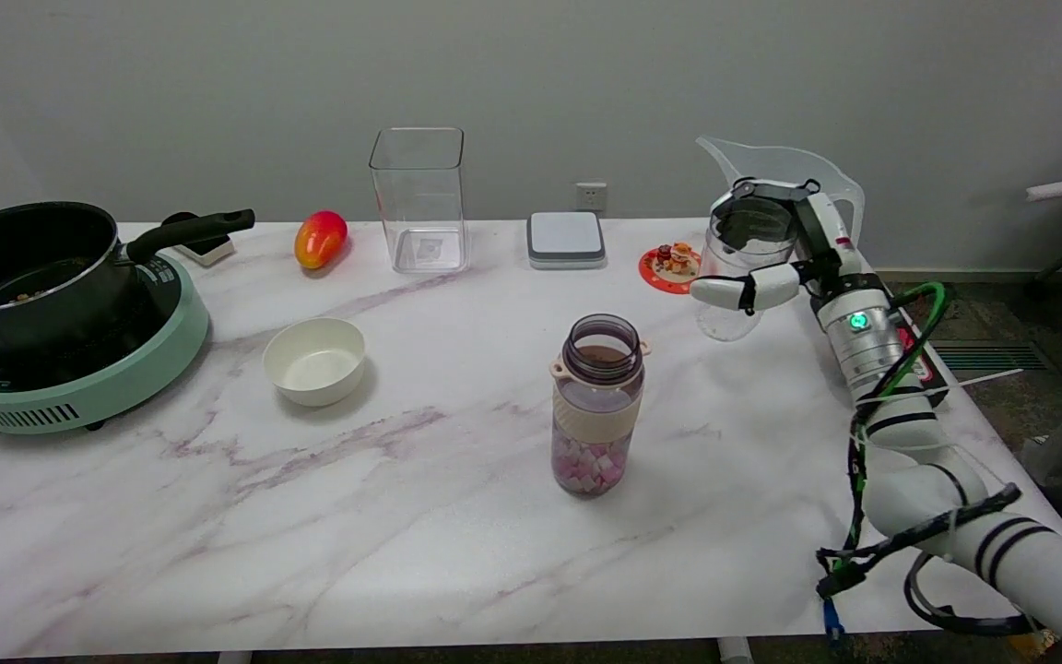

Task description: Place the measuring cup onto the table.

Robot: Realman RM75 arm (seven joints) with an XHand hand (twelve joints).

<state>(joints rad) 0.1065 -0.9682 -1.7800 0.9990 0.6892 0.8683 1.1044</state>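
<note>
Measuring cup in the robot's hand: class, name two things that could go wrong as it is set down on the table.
1. The right hand holds the clear measuring cup tilted, so it may tip over on release unless levelled first.
2. The cup is close to the red coaster with small figures; its base could land on or nudge them.

Premises present as a staged kitchen test bench in a plain room: marble-pattern table (383,516) bearing a pot (24,267) on a green hotplate (79,387), bowl (314,360), mango (320,238), clear canister (418,198), against a bare grey wall (531,74) with socket (591,195).
</note>
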